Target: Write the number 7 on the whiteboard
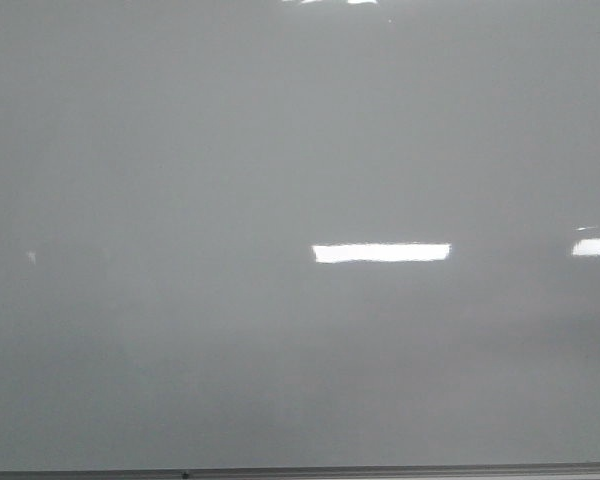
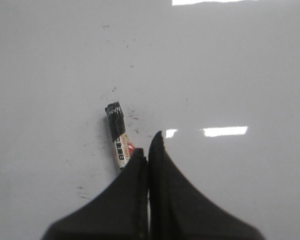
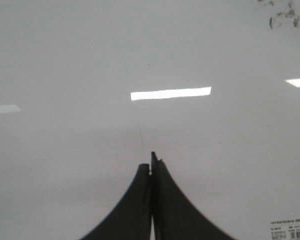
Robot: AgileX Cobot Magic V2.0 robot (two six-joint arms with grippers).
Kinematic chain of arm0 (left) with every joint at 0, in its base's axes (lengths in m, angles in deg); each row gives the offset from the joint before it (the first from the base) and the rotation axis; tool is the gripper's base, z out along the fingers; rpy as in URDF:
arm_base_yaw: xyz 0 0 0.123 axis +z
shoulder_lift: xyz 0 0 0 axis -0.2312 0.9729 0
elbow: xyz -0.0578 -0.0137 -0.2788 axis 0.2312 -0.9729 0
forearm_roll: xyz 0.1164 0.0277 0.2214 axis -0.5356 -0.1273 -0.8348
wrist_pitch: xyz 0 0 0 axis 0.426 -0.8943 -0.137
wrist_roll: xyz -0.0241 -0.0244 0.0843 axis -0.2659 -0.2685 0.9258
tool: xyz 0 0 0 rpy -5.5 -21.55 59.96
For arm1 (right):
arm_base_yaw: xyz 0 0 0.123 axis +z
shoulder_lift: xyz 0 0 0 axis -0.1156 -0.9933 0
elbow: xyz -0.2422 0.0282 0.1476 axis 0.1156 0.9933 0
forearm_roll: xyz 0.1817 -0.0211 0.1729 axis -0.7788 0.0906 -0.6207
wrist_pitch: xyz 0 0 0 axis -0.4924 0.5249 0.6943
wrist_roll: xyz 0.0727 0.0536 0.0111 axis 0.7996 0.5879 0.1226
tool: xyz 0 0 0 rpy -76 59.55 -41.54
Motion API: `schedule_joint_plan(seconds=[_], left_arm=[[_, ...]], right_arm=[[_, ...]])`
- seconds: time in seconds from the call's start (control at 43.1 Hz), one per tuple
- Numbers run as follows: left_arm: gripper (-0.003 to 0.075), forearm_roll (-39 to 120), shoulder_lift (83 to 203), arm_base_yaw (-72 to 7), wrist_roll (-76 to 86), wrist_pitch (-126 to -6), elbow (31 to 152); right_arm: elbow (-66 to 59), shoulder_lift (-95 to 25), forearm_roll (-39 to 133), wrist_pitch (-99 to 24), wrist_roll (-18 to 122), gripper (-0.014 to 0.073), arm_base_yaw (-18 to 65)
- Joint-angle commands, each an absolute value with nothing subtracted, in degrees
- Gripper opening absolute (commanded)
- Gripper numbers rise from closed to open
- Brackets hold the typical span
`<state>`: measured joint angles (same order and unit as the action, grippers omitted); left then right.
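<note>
You face a glossy pale grey whiteboard filling the front view, thin dark frame at 6 o'clock, no black line on it.

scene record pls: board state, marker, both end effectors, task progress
board: whiteboard fills the front view, light glares on it, no 7 drawn
marks: only small dark specks and smudges in the wrist views
marker: black-tipped marker with a printed label, lying on the white surface beyond the left end effector
left end effector: shut, not holding the marker, which sits off to one side of the fingers
right end effector: shut, holding nothing
sticker: barcode label on the board
progress: writing not yet started
</note>
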<state>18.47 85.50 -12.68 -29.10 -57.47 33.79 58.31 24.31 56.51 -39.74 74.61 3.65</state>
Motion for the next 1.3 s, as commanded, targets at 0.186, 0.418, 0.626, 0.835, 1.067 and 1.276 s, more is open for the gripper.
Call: schedule_joint_plan(seconds=[0.186,0.418,0.626,0.835,1.067,1.276], left_arm=[[-0.0020,21.5,84.9,-12.6,-29.7,-47.3,40.2],[-0.0020,17.7,93.9,-12.6,-29.6,-64.7,53.8],[-0.0020,17.6,103.9,-12.6,-29.6,-64.4,55.5],[0.0130,17.6,105.6,-12.6,-29.6,-63.9,55.5],[0.0626,17.6,105.6,-12.6,-29.6,-63.6,55.4],[0.0648,20.8,106.4,-12.6,-29.6,-63.1,55.4]], right_arm=[[47.0,25.0,55.1,-42.9,74.5,-0.0060,3.8],[34.6,16.7,54.5,-32.8,74.5,-0.0060,3.8],[33.0,7.0,54.5,-34.0,74.5,-0.0060,3.8],[33.1,4.7,54.5,-33.2,74.5,0.0057,3.8],[33.1,4.7,54.5,-33.1,74.5,0.0440,3.8],[33.1,4.7,54.5,-33.1,74.5,0.0507,3.8]])
